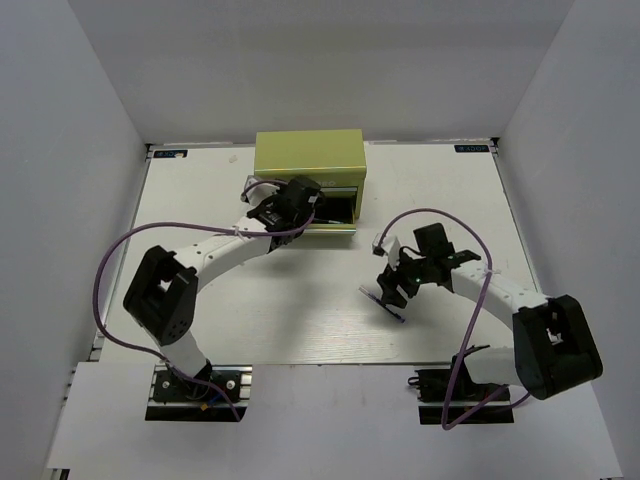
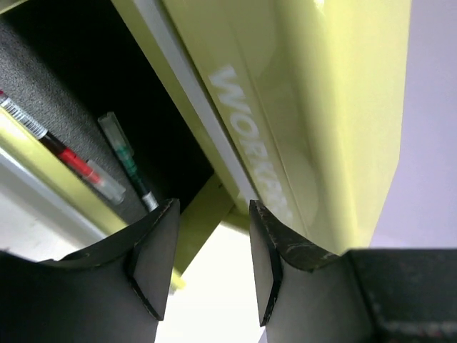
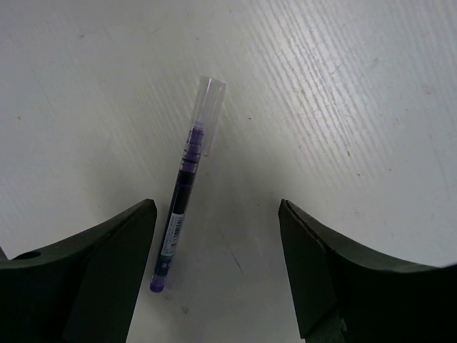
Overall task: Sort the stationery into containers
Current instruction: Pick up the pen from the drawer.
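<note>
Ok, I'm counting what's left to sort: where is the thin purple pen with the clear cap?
In the right wrist view, the thin purple pen lies flat on the white table, beneath the open right gripper.

Lab test cell, white slatted table (image 1: 300, 310), plain white partition walls (image 1: 330, 70) boxing it in

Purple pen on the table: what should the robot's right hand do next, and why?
Probably lower the right gripper straight down over the purple pen. Its jaws are open, and the pen lies loose on the table between them, closer to one finger, not yet held.
</note>
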Action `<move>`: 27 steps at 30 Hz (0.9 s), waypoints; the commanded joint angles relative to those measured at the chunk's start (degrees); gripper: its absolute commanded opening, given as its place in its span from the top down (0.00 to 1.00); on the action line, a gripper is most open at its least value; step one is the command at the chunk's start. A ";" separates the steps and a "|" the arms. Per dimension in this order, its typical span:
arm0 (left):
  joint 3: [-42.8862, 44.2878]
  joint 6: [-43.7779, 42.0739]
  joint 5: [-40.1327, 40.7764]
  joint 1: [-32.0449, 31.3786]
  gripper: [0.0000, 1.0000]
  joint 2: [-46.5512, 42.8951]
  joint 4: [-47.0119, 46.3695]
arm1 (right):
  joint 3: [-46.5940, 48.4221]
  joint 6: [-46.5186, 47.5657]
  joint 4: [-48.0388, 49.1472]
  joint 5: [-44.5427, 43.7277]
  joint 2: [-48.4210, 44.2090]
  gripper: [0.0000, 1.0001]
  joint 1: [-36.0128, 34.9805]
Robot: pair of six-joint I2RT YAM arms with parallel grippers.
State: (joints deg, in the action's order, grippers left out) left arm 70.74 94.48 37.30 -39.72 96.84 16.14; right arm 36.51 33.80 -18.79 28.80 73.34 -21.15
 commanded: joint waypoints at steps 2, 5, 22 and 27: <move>0.98 -10.26 -3.19 -1.06 0.46 -5.77 5.53 | -1.09 -1.81 4.11 -4.44 2.15 0.27 -3.37; -1.47 -13.43 -6.00 -1.06 0.46 -9.37 8.73 | -1.53 -2.60 4.98 -5.94 3.56 0.29 -5.39; -23.45 -19.51 -5.48 -1.06 0.35 -34.86 24.46 | -5.05 -4.01 6.57 -18.08 6.73 0.84 -14.10; -29.42 -17.92 -7.50 -1.06 0.35 -40.14 24.46 | -1.19 -0.50 3.41 -16.67 5.06 1.00 -14.10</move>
State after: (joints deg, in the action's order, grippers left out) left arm 43.48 76.01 30.37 -40.73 60.12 38.59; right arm 33.87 30.85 -9.41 13.85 78.04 -35.05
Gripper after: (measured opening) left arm 0.653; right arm 0.034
